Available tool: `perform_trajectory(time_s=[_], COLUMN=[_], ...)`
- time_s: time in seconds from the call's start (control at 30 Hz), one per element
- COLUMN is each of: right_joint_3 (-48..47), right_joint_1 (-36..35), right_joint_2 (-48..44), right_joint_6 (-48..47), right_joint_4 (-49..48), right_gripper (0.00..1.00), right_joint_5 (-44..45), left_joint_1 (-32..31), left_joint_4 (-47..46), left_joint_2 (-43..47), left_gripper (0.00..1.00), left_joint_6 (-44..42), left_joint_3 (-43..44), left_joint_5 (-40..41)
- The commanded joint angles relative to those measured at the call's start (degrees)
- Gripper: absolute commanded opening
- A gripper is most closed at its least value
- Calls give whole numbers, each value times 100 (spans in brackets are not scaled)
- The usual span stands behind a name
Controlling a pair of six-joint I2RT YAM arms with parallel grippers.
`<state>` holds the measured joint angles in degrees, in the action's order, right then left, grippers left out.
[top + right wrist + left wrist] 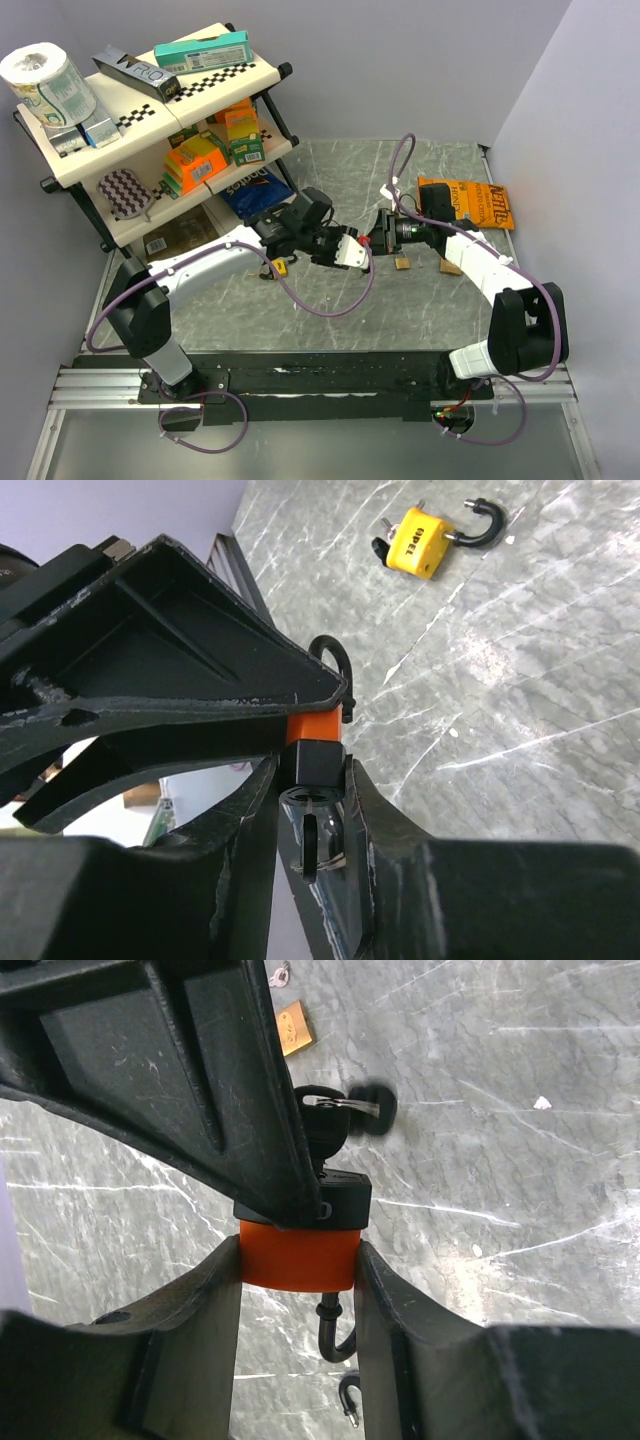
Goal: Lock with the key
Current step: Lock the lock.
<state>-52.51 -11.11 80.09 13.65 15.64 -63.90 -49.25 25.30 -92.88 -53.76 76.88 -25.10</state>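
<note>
Closest to the lens, the left gripper (298, 1250) is clenched on the orange padlock (300, 1272), held off the table (330, 310) with its open shackle (335, 1335) hanging below the fingers. Far to this gripper's left stands a shelf rack (150, 140) carrying a toilet roll (45, 80), a black box (135, 72) with white letters, a teal box (205, 47) and orange and green cartons; a blue snack bag (250, 190) lies at its foot. Behind the left gripper, under its forearm, lies a yellow padlock (422, 540) with black lettering that cannot be read for sure. Straight opposite, the right gripper (312, 775) meets the lock's black end, its jaws drawn in around the key (315, 825) seated there; whether they actually pinch it cannot be told. Near the right gripper rests a small brass padlock (293, 1027). Beyond the right arm lies an orange packet (470, 200) with big black print, unreadable.
</note>
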Motion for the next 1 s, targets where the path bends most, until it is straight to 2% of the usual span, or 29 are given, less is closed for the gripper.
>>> perform_trajectory(time_s=[0.0,0.07,0.17,0.27,0.33,0.47,0.5,0.57,0.63,0.77,0.97], right_joint_3=[-303,-312,-347,-496,-558,-725,-769,-883,-892,-822,-629], right_joint_1=[-84,4,127,145,145,66,-4,-258,-408,-672,-761], right_joint_2=[41,6,-81,-240,-398,-714,-871,-1126,-1268,-1505,-1523], right_joint_6=[-196,-222,-371,-774,-977,-1652,-1829,-2313,-2376,-2262,-1893], right_joint_4=[-26,9,158,527,712,1203,1326,1686,1749,1671,1363], right_gripper=[0,0,0,0,0,0,0,0,0,0,0], right_joint_5=[-474,-483,-527,-527,-580,-861,-844,-607,-449,-299,-439], left_joint_1=[3,100,459,1039,1373,1427,1427,1419,1419,1314,602], left_joint_4=[-316,-254,79,878,1665,2566,2533,2270,2007,875,161], left_joint_2=[341,463,595,622,552,508,551,753,1008,1447,1975], left_gripper=[48,66,77,82,82,78,78,76,73,65,58], left_joint_6=[129,268,532,769,666,375,427,725,1094,1868,2237], left_joint_3=[99,-6,11,265,459,495,329,135,-164,-795,-1420], left_joint_5=[-135,-144,-564,-1416,-2056,-2411,-2455,-2517,-2543,-2395,-1736])
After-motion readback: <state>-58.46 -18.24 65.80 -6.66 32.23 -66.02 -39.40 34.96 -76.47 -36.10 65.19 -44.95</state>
